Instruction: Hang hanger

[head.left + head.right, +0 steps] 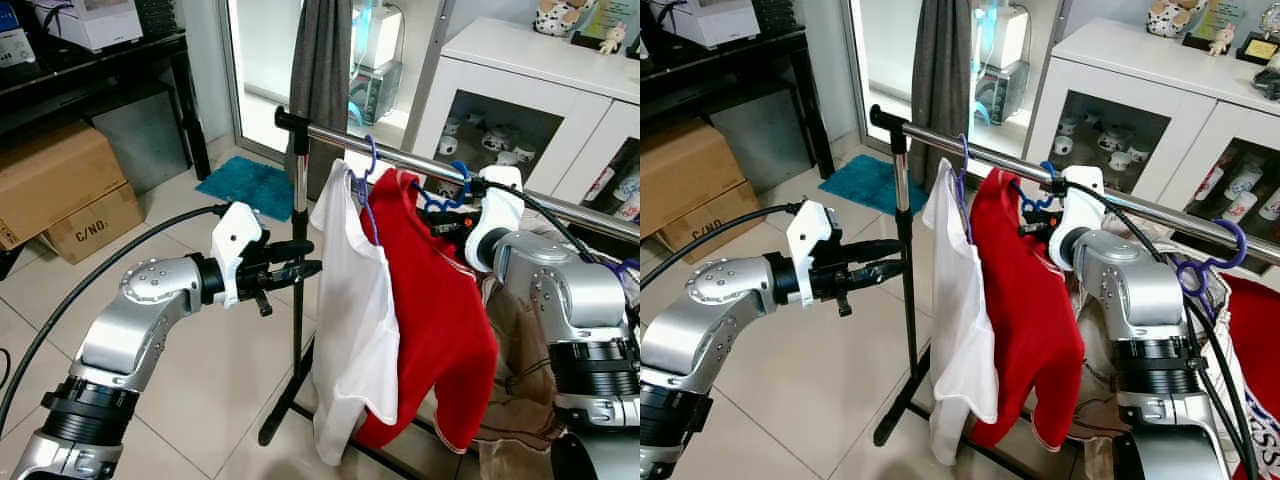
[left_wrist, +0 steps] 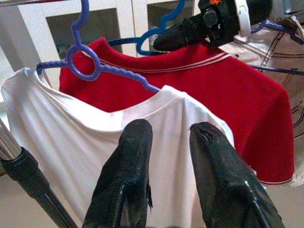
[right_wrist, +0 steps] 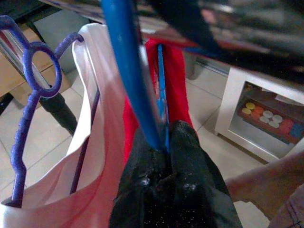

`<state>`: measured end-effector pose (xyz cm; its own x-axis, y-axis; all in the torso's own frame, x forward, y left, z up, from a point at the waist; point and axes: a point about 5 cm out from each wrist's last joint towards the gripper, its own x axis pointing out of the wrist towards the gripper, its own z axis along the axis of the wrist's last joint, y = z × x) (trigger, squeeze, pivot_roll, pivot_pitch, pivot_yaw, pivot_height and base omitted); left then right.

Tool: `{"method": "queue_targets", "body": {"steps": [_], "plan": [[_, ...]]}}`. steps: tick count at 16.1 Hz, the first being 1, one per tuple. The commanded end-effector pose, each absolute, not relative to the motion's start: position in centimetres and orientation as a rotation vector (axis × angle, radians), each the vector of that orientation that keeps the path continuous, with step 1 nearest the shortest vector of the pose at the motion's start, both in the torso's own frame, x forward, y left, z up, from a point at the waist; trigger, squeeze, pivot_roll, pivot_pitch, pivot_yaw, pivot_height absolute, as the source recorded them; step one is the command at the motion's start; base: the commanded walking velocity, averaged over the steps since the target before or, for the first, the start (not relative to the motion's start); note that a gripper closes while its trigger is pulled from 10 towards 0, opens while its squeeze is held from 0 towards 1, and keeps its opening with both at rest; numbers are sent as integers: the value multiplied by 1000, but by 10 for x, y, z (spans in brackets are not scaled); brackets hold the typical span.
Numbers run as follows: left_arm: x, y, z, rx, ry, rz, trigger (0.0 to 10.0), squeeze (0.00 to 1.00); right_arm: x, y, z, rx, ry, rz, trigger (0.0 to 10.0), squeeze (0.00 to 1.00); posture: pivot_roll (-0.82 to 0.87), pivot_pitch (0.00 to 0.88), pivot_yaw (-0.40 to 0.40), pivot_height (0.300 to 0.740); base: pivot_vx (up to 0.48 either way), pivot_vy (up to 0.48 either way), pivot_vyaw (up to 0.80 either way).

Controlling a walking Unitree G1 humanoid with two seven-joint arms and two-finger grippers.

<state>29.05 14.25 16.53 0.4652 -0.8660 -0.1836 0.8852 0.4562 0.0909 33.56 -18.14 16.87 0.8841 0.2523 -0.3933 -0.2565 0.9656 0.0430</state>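
Note:
A red shirt (image 1: pixel 430 300) hangs on a blue hanger (image 1: pixel 441 200) whose hook sits at the metal rail (image 1: pixel 395 155). My right gripper (image 1: pixel 440 226) is up beside the rail and shut on the blue hanger (image 3: pixel 128 71), just below its hook. Left of it on the rail hangs a white shirt (image 1: pixel 350 300) on a purple hanger (image 1: pixel 368 175). My left gripper (image 1: pixel 315 256) is held out level by the stand's pole, pointing at the white shirt. Its fingers (image 2: pixel 128 156) are open with nothing between them.
The rack's black upright pole (image 1: pixel 298 300) and its foot stand beside my left gripper. A grey garment (image 1: pixel 320 70) hangs behind. Cardboard boxes (image 1: pixel 55 185) sit at the left, a teal mat (image 1: pixel 245 185) on the tiles, a white cabinet (image 1: pixel 520 100) behind the rail.

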Motion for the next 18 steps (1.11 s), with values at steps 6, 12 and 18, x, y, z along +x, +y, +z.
{"method": "queue_targets", "body": {"steps": [6, 12, 18], "plan": [[295, 142, 172, 219, 102, -1088, 10000, 0, 335, -182, 162, -4, 429, 250, 0, 0, -30, 0, -39, 740, 0, 0, 0], [295, 142, 172, 221, 103, -1090, 10000, 0, 335, -181, 163, -3, 426, 252, 0, 0, -29, 0, -39, 740, 0, 0, 0], [294, 141, 171, 224, 109, -1093, 10000, 0, 335, -181, 163, -1, 422, 250, 0, 0, -29, 0, -39, 740, 0, 0, 0]]}}
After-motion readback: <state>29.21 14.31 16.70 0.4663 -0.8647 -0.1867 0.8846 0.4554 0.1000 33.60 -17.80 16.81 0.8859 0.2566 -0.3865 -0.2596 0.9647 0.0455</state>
